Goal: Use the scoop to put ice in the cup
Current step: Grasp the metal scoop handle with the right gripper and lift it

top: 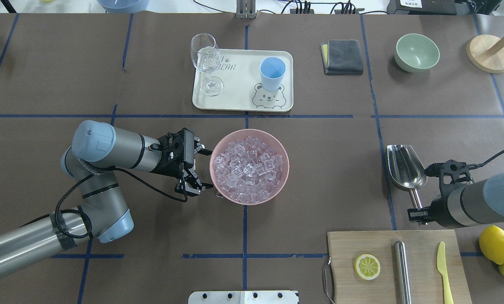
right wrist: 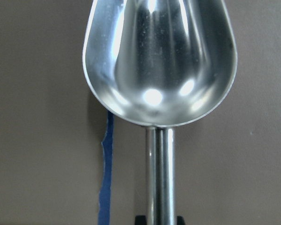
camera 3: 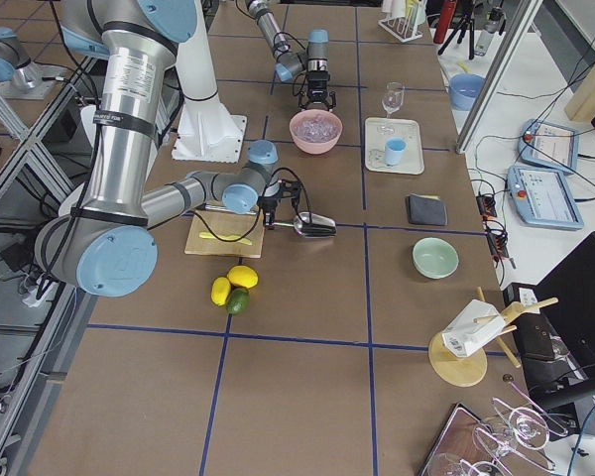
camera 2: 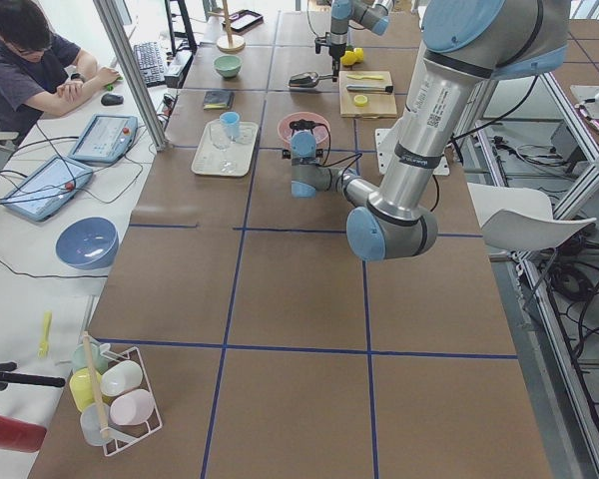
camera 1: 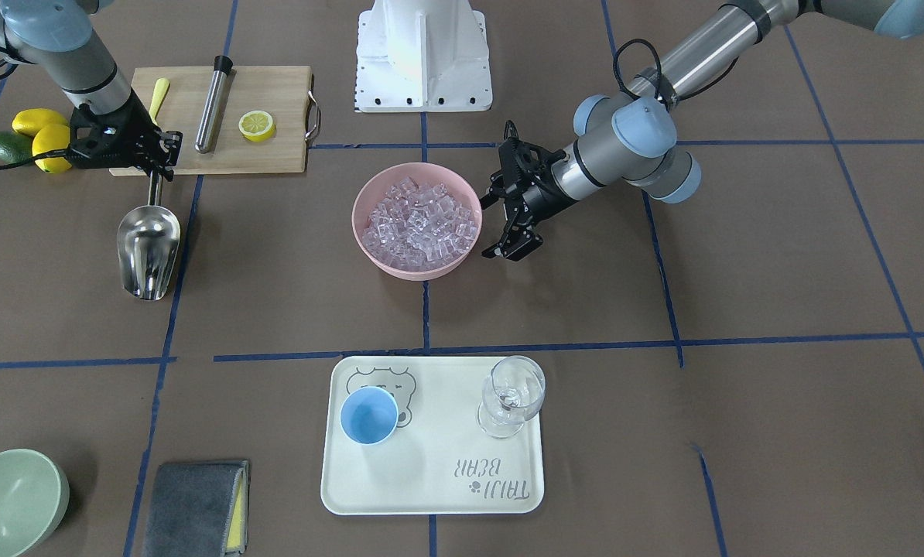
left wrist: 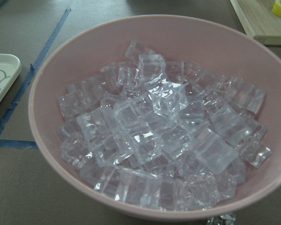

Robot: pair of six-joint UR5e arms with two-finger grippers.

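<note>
The ice (top: 249, 166) is piled in a pink bowl (top: 218, 194) at the table's middle, and it fills the left wrist view (left wrist: 159, 136). My left gripper (top: 203, 168) is open and empty, its jaws level with the bowl's left rim. The steel scoop (top: 405, 166) is empty, trough up, low over the table on the right. My right gripper (top: 416, 207) is shut on its thin handle; the right wrist view shows the empty trough (right wrist: 159, 61). The light-blue cup (top: 272, 73) stands upright and empty on a cream tray (top: 239, 84) beyond the bowl.
A clear wine glass (top: 205, 63) shares the tray. A wooden board (top: 387, 249) near my right arm holds a lemon slice (top: 367, 266), a steel cylinder (top: 402, 270) and a yellow knife (top: 444, 270). Lemons (top: 494, 244), a grey cloth (top: 342, 57) and a green bowl (top: 416, 52) lie to the right.
</note>
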